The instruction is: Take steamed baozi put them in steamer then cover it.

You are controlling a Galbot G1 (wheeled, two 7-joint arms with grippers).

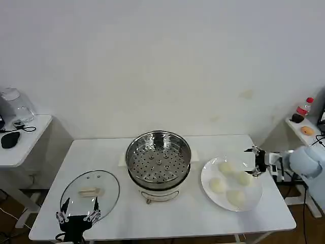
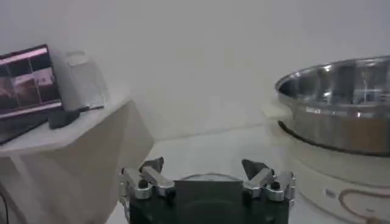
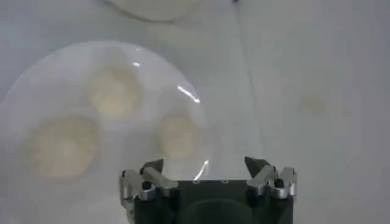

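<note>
Right claw [image 1: 255,161] sits at the 3 o'clock edge of the white plate [image 1: 210,189] in my head view, fingers spread apart, holding nothing, just beside the nearest of the four steamed baozi [image 1: 244,178]. All four buns lie on that plate, at 3 o'clock from the steamer [image 1: 158,158], which stands open at the middle of the table [image 1: 167,218] with its perforated tray bare. At 8 o'clock from the steamer lies the glass lid [image 1: 90,192], and my left claw [image 1: 77,217] is parked at the lid's 6 o'clock rim, fingers apart.

From the left wrist, I see the left claw [image 2: 207,180] spread and empty, high over the table, the steamer [image 2: 341,115] off to one side.

From the right wrist, the right claw [image 3: 208,181] hangs open over the plate [image 3: 61,79], three baozi [image 3: 177,136] below it.
</note>
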